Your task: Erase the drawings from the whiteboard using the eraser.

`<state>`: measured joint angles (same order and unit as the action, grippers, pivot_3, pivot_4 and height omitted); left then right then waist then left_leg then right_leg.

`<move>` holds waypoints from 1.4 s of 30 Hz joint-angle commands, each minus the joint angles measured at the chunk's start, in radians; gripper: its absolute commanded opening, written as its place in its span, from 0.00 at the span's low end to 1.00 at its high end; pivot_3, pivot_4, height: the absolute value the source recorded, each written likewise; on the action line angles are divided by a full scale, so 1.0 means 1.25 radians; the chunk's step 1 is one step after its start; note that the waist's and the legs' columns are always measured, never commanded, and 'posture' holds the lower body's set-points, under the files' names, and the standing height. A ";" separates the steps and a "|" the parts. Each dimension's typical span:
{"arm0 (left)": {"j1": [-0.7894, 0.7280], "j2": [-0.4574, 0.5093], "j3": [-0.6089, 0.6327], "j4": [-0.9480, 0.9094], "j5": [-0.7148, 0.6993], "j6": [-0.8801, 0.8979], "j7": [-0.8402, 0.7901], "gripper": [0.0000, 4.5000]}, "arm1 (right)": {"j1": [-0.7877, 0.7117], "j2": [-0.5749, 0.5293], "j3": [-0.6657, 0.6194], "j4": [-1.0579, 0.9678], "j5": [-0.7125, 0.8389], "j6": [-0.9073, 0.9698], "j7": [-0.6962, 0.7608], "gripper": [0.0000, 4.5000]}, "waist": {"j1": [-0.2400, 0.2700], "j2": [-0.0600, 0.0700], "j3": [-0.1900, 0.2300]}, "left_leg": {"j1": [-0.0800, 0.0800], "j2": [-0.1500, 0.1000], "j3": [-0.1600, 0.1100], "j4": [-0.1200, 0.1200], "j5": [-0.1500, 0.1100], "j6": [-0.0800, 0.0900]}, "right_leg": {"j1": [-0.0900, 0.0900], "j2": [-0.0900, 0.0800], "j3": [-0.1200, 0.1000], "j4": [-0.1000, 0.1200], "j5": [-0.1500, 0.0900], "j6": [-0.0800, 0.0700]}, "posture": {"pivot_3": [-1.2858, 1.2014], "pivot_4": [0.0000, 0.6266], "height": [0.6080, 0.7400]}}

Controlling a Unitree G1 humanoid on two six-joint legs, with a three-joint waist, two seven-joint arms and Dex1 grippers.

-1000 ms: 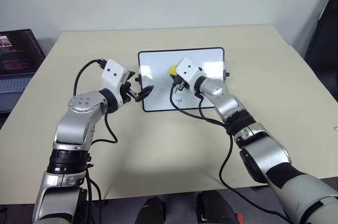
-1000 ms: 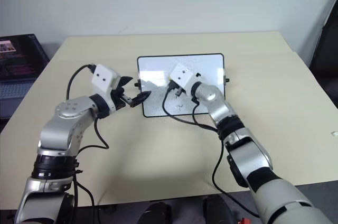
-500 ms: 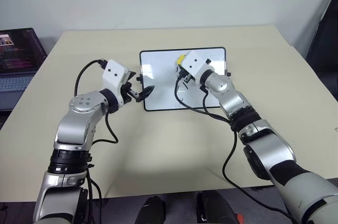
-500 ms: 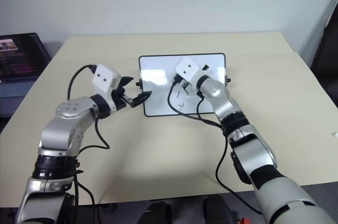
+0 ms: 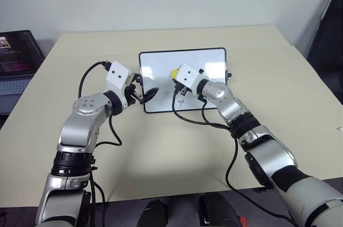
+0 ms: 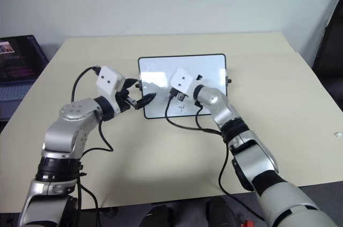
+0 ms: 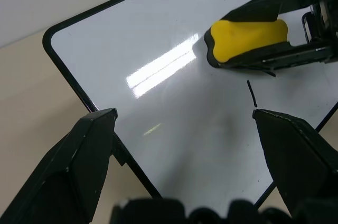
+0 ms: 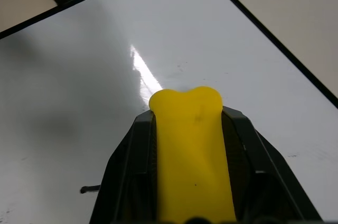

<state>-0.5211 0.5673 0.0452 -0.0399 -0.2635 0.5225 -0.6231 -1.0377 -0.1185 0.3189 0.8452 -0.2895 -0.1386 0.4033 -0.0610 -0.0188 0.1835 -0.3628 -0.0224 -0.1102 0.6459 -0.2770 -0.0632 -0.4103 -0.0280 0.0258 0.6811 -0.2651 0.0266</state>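
The whiteboard (image 5: 203, 61) lies flat on the table's middle. My right gripper (image 8: 187, 121) is shut on the yellow eraser (image 5: 175, 72), which it presses to the board's left-centre. In the left wrist view a short black stroke of the drawings (image 7: 252, 93) shows just beside the eraser (image 7: 248, 39), on its near side. The right wrist view shows another small mark (image 8: 90, 188). My left gripper (image 5: 146, 94) is open at the board's near left corner, its fingers (image 7: 79, 171) spread to either side of that corner.
The beige table (image 5: 161, 146) has bare room in front of the board and to both sides. A dark laptop (image 5: 16, 61) stands off the table's left edge. A dark object (image 5: 328, 34) stands at the far right.
My right gripper carried the eraser toward the board's far right half a second ago, then came back to left-centre. The left gripper has kept still.
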 commanded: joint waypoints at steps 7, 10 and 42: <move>-0.002 0.004 0.007 -0.023 -0.001 -0.008 -0.006 1.00 | -0.053 -0.047 -0.039 0.031 -0.020 0.008 -0.123 0.29 | 0.004 0.000 0.000 | 0.000 0.000 0.000 0.000 0.000 0.000 | 0.000 0.000 0.000 0.000 0.000 0.000 | 0.52 0.24 1.00; 0.001 0.003 0.006 -0.026 -0.002 -0.007 -0.005 1.00 | -0.056 -0.051 -0.039 0.039 -0.017 0.007 -0.135 0.29 | 0.005 0.000 0.000 | -0.001 0.000 -0.001 0.000 0.000 0.000 | 0.000 0.000 -0.001 0.000 0.000 0.000 | 0.52 0.24 1.00; 0.029 0.002 0.014 -0.059 -0.003 0.010 0.008 1.00 | -0.072 0.069 0.020 0.063 -0.033 -0.015 -0.070 0.29 | -0.003 0.000 0.000 | 0.000 0.000 0.001 -0.001 0.000 0.000 | -0.002 0.000 0.007 0.000 0.000 0.000 | 0.52 0.24 1.00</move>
<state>-0.4831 0.5649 0.0450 -0.0722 -0.2639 0.5384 -0.6199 -1.1245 -0.0286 0.3469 0.9586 -0.3293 -0.1511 0.3231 -0.0653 -0.0189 0.1836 -0.3632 -0.0221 -0.1086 0.6450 -0.2770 -0.0633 -0.4125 -0.0276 0.0340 0.6806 -0.2645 0.0265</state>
